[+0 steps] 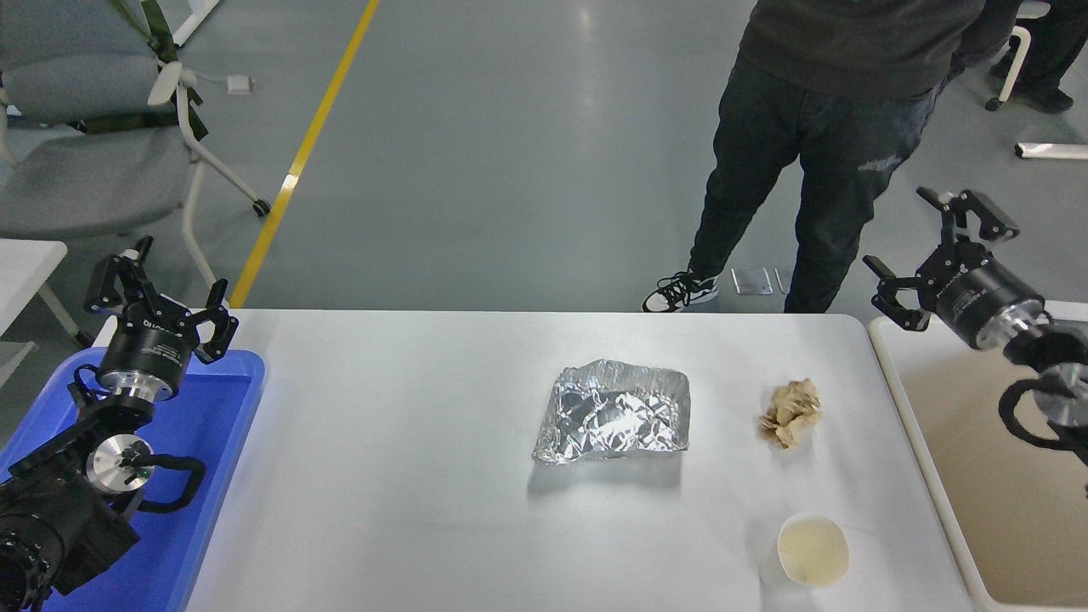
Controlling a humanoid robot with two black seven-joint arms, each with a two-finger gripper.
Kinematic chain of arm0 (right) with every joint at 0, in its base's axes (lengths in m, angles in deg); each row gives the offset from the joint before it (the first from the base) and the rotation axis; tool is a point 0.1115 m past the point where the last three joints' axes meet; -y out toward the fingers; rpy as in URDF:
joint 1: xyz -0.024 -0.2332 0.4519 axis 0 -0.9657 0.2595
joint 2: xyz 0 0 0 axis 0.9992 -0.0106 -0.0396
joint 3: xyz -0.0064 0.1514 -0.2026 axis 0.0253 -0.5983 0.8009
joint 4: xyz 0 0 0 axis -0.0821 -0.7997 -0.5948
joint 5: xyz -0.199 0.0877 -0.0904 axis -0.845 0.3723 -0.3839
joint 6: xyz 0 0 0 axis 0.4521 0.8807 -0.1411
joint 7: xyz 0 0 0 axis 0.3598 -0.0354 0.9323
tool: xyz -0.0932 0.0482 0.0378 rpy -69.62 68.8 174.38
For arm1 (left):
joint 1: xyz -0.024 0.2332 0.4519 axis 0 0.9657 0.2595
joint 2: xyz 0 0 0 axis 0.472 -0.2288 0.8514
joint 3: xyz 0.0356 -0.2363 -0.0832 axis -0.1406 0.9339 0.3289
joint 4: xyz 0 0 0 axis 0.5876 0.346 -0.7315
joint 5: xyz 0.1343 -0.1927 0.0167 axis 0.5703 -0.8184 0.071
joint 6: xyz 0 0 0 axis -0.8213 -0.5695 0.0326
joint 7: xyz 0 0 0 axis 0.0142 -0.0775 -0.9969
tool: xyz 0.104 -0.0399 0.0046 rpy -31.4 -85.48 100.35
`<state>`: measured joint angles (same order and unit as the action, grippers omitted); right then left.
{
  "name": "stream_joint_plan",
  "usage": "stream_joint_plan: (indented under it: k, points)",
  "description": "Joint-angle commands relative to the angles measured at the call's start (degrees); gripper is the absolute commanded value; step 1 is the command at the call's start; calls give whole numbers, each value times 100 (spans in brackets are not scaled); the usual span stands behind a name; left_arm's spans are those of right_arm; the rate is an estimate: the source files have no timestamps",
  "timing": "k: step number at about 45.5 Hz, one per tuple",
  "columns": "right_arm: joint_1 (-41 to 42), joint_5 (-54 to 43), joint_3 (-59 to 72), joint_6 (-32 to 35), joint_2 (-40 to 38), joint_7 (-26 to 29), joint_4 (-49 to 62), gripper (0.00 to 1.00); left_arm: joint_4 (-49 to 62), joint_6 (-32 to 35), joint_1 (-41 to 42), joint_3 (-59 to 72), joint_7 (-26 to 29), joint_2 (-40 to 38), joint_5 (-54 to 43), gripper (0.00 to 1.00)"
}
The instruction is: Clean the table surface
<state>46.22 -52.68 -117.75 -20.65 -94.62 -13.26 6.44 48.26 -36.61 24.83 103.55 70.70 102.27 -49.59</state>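
The white table surface point(408, 476) carries a crumpled foil tray point(614, 412) at the middle, a crumpled brown paper ball point(790, 412) to its right, and a white paper cup point(813, 551) near the front right. My right gripper point(935, 255) is open and empty. It hangs raised beyond the table's far right corner, above the beige bin's point(1011, 510) far end. My left gripper point(157, 297) is open and parked over the blue tray point(204, 476) at the lower left.
A person in dark clothes point(816, 144) stands at the table's far side, right of centre. A grey chair point(93, 144) stands at the far left. A small white table's corner point(25, 263) shows at the left edge.
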Motion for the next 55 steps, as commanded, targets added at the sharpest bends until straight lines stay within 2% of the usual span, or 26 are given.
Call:
stream_joint_plan:
  k: [1, 14, 28, 32, 42, 46, 51, 55]
  points:
    - [95, -736, 39, 16, -1015, 751, -1582, 100, 0, 0, 0, 0, 0, 0, 0, 100]
    - [517, -2203, 48, 674, -1692, 1015, -2611, 100, 0, 0, 0, 0, 0, 0, 0, 100]
    - [1449, -4304, 91, 1913, -1763, 1024, -3113, 100, 8, 0, 0, 0, 0, 0, 0, 100]
    - [1580, -4761, 363, 2072, -1702, 1024, -3165, 100, 0, 0, 0, 0, 0, 0, 0, 100]
    - [1932, -5052, 1058, 2282, -1447, 1059, -3675, 100, 0, 0, 0, 0, 0, 0, 0, 100]
    - [1880, -5052, 1155, 2599, -1307, 1357, -3833, 100, 0, 0, 0, 0, 0, 0, 0, 100]
    - [1800, -5193, 1356, 2600, -1017, 1709, -3956, 100, 0, 0, 0, 0, 0, 0, 0, 100]
    - [1915, -5526, 1620, 2591, -736, 1754, -3878, 100, 0, 0, 0, 0, 0, 0, 0, 100]
